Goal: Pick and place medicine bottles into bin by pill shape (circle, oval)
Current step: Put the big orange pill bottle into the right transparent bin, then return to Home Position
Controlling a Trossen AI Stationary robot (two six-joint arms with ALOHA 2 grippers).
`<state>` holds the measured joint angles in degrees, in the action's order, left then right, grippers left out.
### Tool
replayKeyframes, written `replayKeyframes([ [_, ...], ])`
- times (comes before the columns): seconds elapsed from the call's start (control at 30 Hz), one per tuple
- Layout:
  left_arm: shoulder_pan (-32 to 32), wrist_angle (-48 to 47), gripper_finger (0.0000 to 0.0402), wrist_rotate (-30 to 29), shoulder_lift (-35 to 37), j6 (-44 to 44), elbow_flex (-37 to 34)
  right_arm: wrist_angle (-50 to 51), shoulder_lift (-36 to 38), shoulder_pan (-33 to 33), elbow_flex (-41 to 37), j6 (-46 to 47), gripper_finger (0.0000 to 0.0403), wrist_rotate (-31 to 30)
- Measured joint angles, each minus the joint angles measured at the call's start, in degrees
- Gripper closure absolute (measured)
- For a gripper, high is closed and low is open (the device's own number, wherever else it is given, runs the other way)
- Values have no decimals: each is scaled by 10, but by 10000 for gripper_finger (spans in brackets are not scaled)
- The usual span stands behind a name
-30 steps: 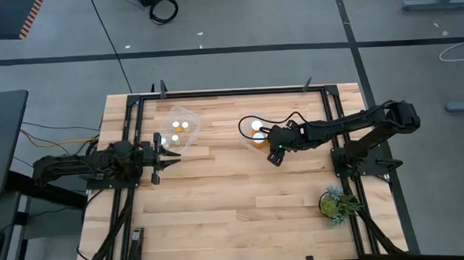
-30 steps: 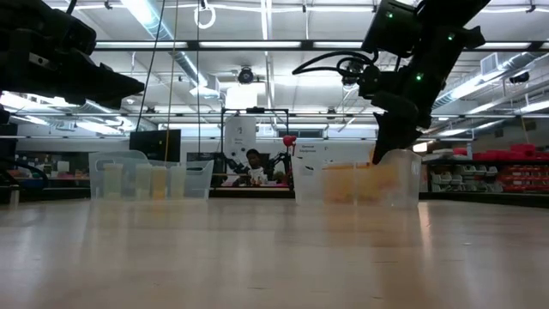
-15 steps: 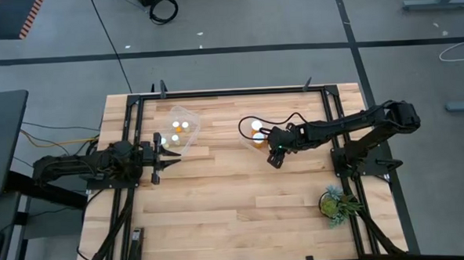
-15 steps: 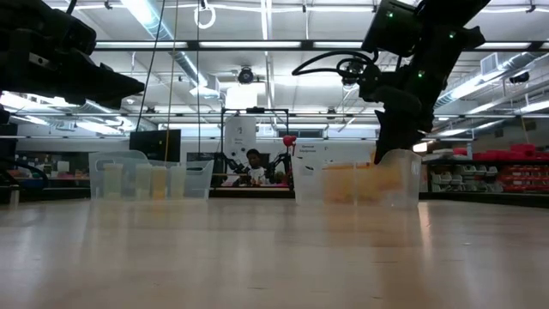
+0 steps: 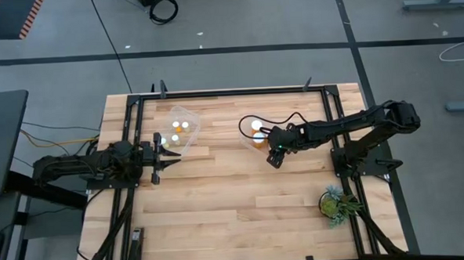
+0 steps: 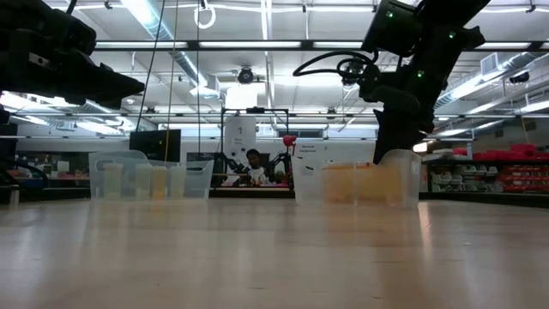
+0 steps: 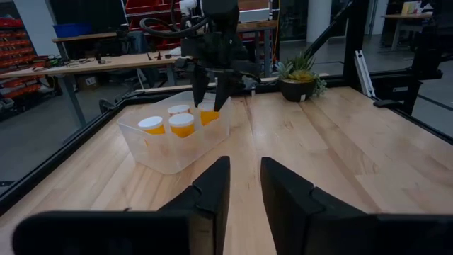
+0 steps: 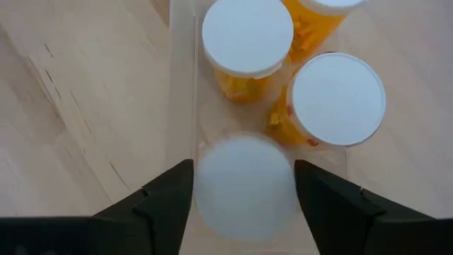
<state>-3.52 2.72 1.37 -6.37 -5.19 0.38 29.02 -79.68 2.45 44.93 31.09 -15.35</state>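
Observation:
My right gripper (image 5: 275, 149) hangs over the near end of the clear right bin (image 5: 246, 137) and is part open around a medicine bottle with a white cap (image 8: 244, 185). Three more orange bottles (image 8: 248, 42) stand upright in that bin. The clear left bin (image 5: 183, 115) holds several white-capped bottles (image 5: 174, 126). My left gripper (image 7: 245, 163) is open and empty above the table, just near of the left bin. My right gripper has the bottle's round white cap (image 8: 205, 191) between its two fingers, one on each side. The fingers (image 7: 201, 85) come from above, pointing down. The bottle is upright, its orange body (image 7: 208, 113) down inside the bin's corner. Whether it rests on the bin floor, I cannot tell.
A small green potted plant (image 5: 336, 204) stands at the table's near right corner. Black frame rails (image 5: 230, 92) run along the table's far edge and sides. Bare wood (image 5: 235, 208) lies across the near half of the table. A person sits far behind the table (image 6: 253, 163).

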Motion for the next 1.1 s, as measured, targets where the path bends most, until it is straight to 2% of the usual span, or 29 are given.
replayKeyframes([
  [0.13, 0, 0, 319, 0, 0, 0, 0, 3, 0, 0, 1, -8, 131, 5],
  [0.3, 0, 0, 320, 0, 0, 0, 0, 13, 20, 0, 14, -37, 125, 9],
  [0.67, 0, 0, 311, 0, 0, 0, 0, 5, 177, -17, 15, -60, 138, 26],
  [1.0, 0, 0, 316, 0, 0, 0, 0, -6, 316, -94, 15, -100, 159, -74],
  [1.1, 0, 0, 312, 0, 0, 0, 0, -44, 342, -118, -3, -136, 164, -102],
])
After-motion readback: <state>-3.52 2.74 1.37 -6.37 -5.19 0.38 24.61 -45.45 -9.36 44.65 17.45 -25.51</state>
